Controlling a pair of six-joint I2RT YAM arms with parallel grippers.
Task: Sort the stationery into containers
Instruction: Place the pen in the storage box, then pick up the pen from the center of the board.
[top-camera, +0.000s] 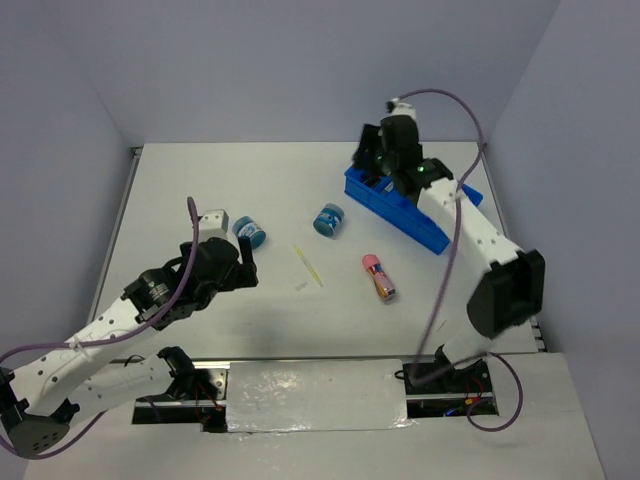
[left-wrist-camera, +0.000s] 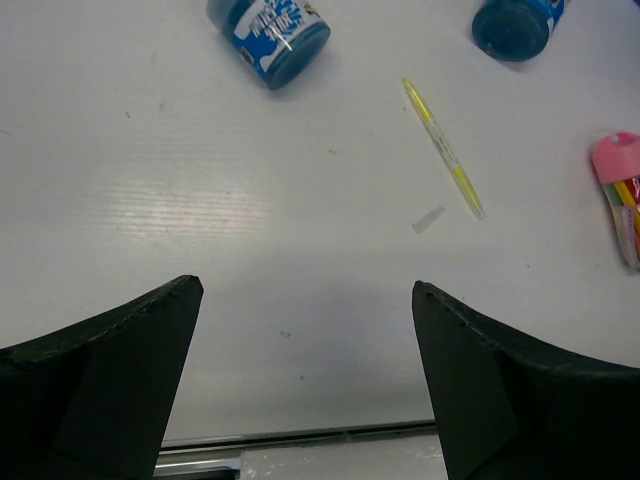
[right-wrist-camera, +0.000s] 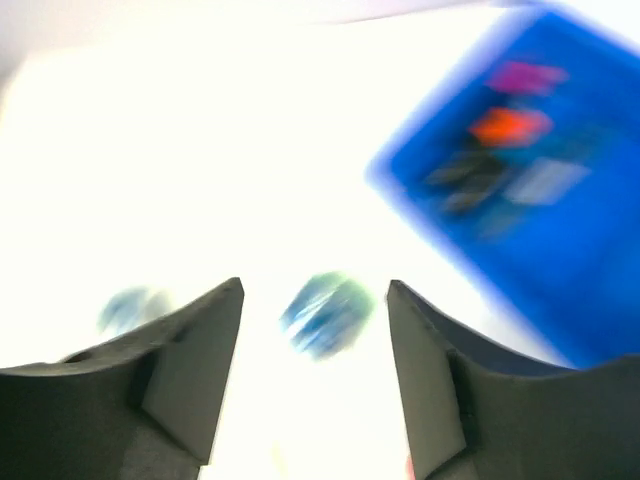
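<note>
Right gripper (right-wrist-camera: 315, 290) hangs part-open, empty, by the blue rectangular plastic tray (top-camera: 405, 218), likely after putting something in; left gripper (left-wrist-camera: 307, 288), well left of it, gapes wide

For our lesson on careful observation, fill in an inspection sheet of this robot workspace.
Surface: white table.
Job's things: blue tray far right, blurred pink and orange items inside; two blue tubs, thin yellow pen, pink-capped cylinder, small white piece loose on table.
Clutter: nothing seen.
Grippers: left gripper open above table, empty; right gripper open above tray, empty.
Cables: purple cables along both arms.
Surroundings: plain pale walls.
</note>
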